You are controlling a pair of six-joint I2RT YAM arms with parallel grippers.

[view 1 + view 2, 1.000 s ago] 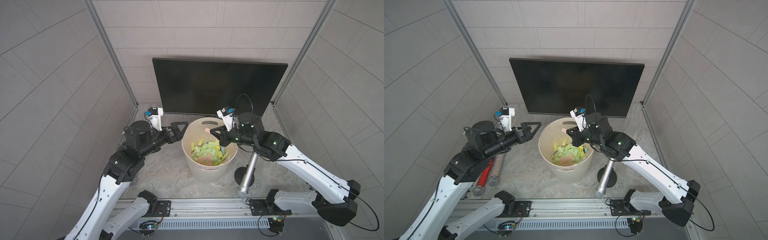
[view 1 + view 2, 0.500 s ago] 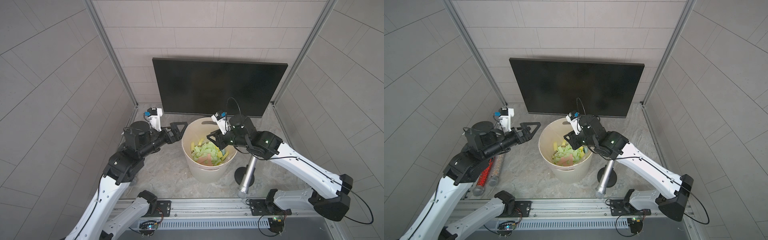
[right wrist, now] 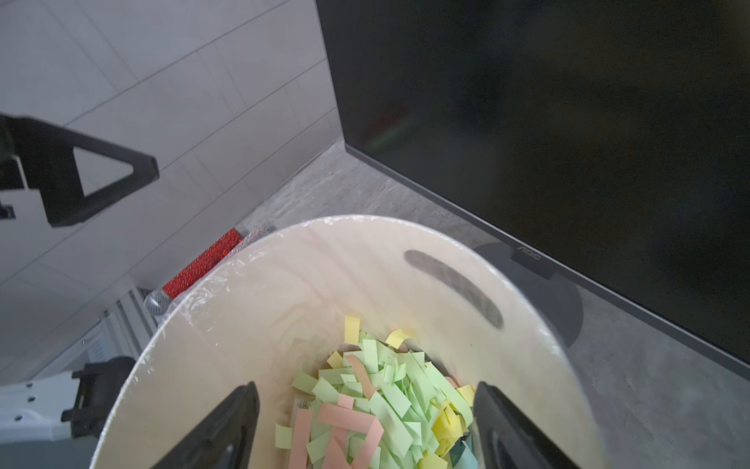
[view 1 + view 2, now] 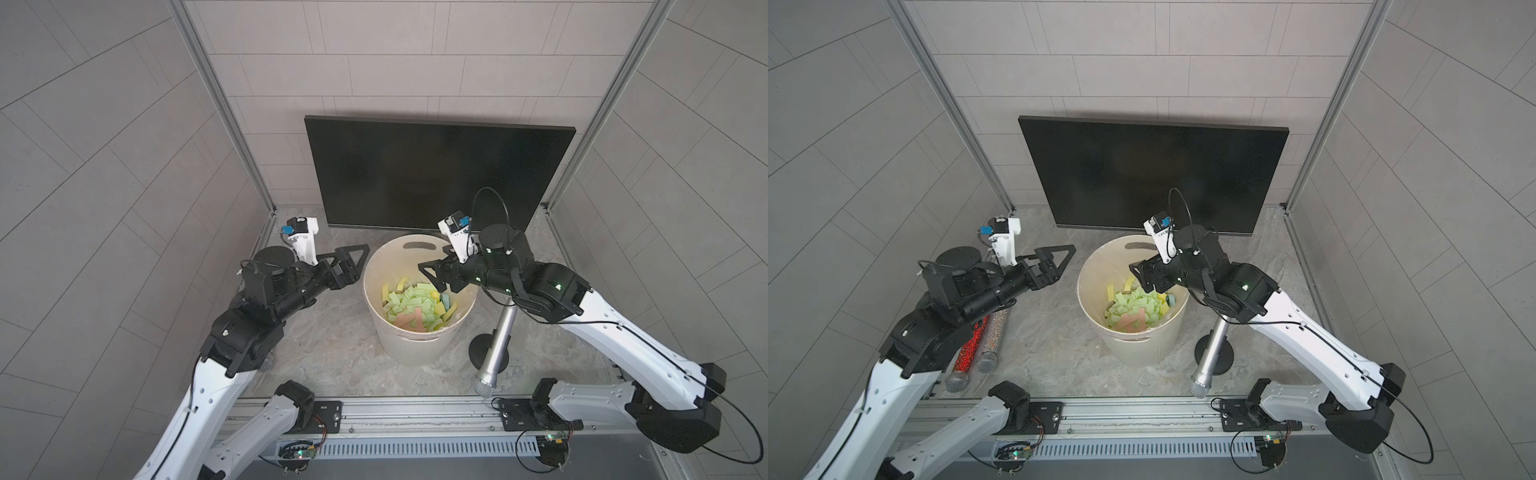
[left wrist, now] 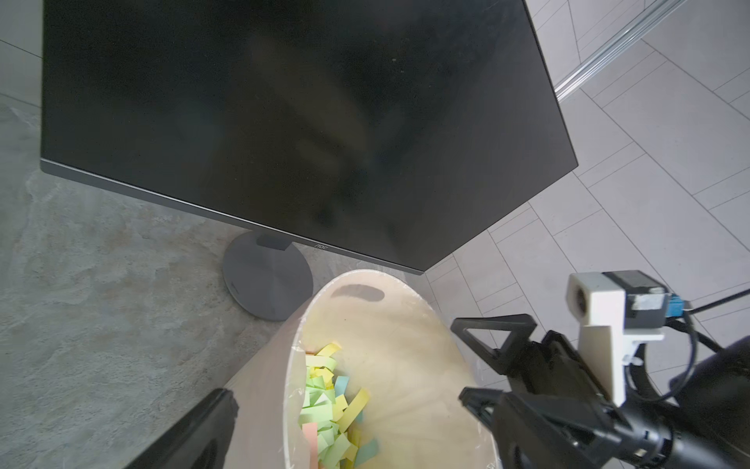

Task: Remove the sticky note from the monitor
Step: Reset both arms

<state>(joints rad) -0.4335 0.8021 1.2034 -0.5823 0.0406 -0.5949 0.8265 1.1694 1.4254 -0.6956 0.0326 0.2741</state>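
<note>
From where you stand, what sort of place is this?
Likely a robot test booth: grey panel walls enclose a tabletop with a monitor, a cream bucket of paper strips, and a metal rail.

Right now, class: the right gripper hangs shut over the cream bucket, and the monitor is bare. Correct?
No: the right gripper is open, as the right wrist view shows, fingers wide apart over the bucket. The monitor is bare.

The left arm [image 4: 195,407] and right arm [image 4: 640,353] have white links, black joints, black cables [image 4: 489,188], white camera mounts [image 4: 305,237] (blue plugs).
</note>
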